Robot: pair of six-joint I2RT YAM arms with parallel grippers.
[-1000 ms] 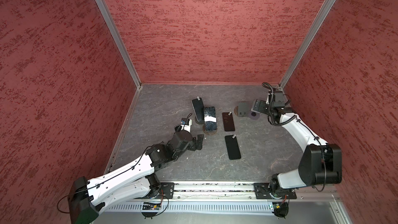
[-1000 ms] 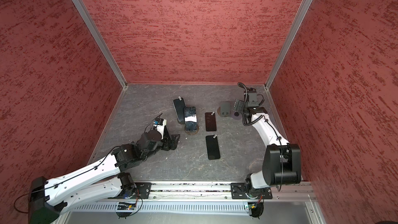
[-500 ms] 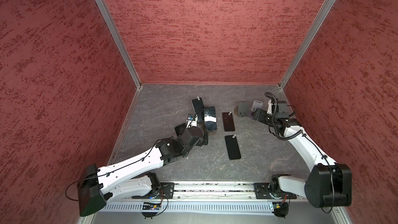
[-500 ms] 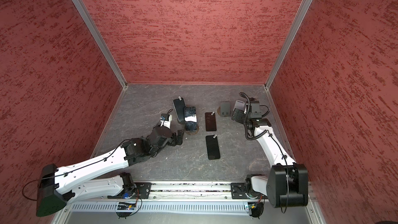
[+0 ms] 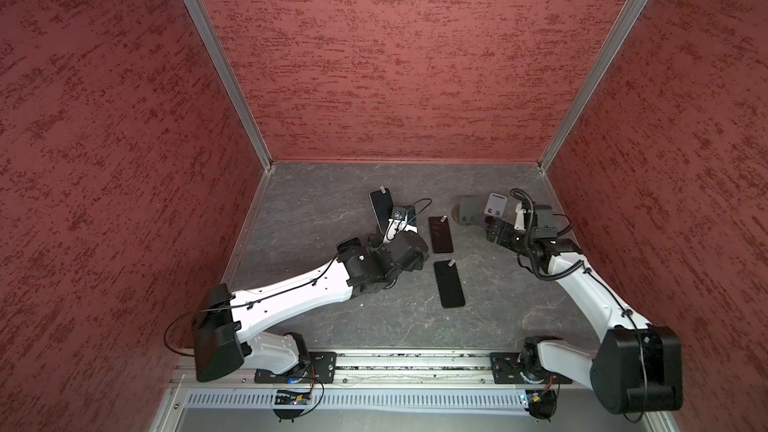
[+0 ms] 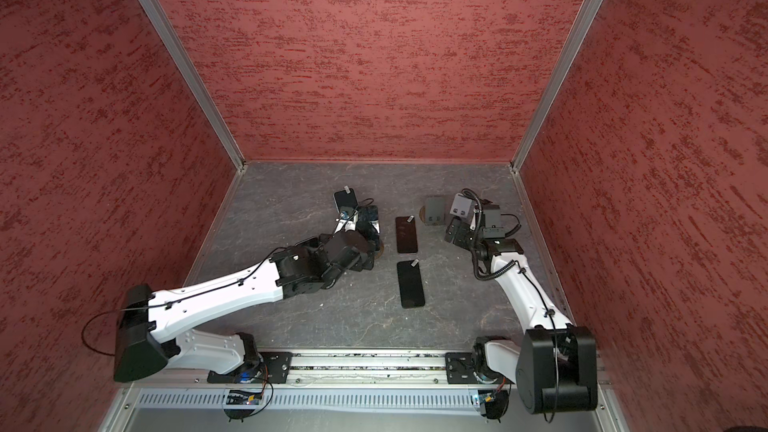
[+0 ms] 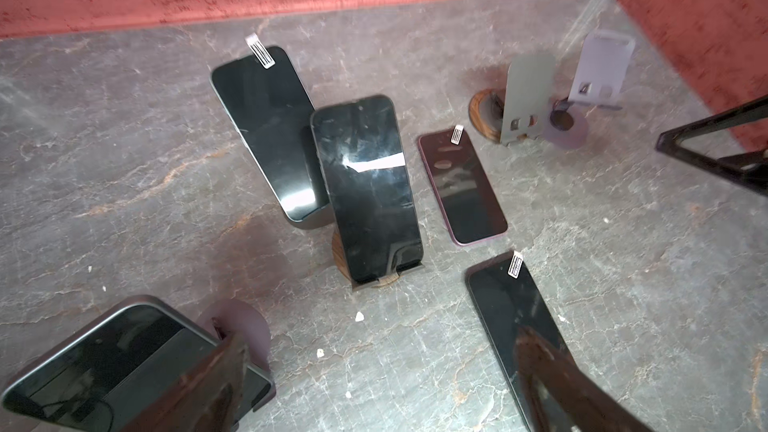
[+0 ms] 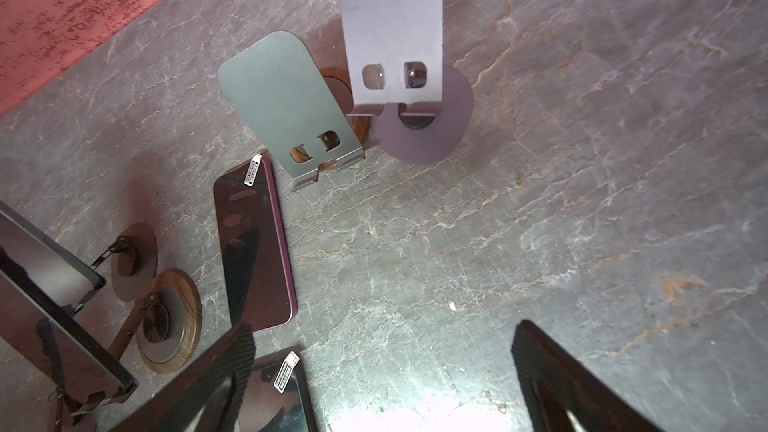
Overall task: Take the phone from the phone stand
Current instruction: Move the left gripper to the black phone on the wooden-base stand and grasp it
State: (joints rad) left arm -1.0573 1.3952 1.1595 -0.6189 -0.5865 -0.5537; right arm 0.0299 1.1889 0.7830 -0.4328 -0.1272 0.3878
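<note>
Left gripper [image 7: 380,334] jaws wide, holding nothing; blurry, cut off at edge. Right gripper [image 8: 384,328] wide too. Shiny black phone [image 7: 365,189] leans on stand [image 7: 409,269], round wooden foot half hidden.

White arms [image 5: 291,301] have black joints [image 5: 370,272] (black cables [image 5: 559,274], apparently clipped on).

Red walls [image 5: 395,56] enclose a grey marbled floor [image 5: 324,209] bearing pale specks [image 7: 359,317], perhaps crumbs.

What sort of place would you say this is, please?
Probably an enclosed robot test booth: red textured walls box in a grey tabletop, and the left arm and right arm are bolted to a front rail.
</note>
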